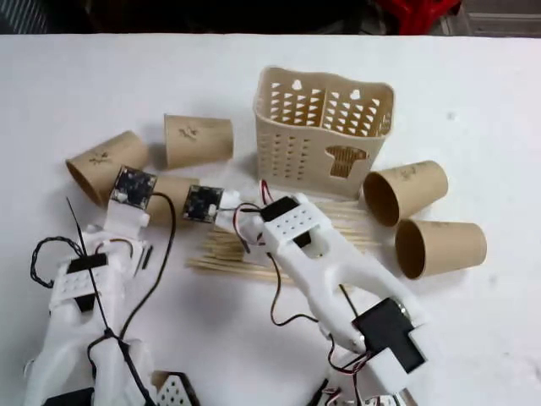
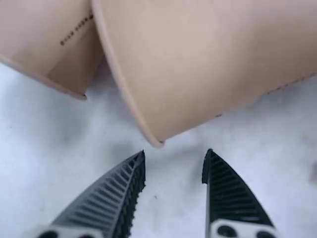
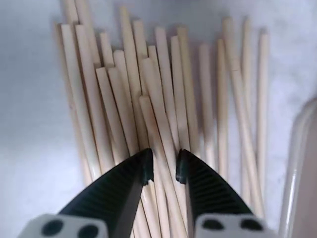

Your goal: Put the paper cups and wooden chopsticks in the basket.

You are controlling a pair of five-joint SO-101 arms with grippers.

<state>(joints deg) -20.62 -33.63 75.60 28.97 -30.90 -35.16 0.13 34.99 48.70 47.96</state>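
Note:
The cream slotted basket (image 1: 321, 127) stands upright at the back of the table. In front of it a pile of wooden chopsticks (image 1: 245, 258) lies flat. My right gripper (image 3: 163, 166) is down on that pile of chopsticks (image 3: 148, 99), its fingers slightly open over the sticks. Five brown paper cups lie on their sides: three at the left (image 1: 106, 165) (image 1: 199, 139) (image 1: 173, 203) and two at the right (image 1: 406, 190) (image 1: 439, 247). My left gripper (image 2: 173, 166) is open just short of a cup's rim (image 2: 198, 64), with a second cup (image 2: 44, 44) beside it.
The two white arms (image 1: 84, 288) (image 1: 330, 262) take up the front of the table, with loose black and red cables (image 1: 156, 271) trailing between them. White tabletop (image 1: 490, 127) lies to the right of the basket.

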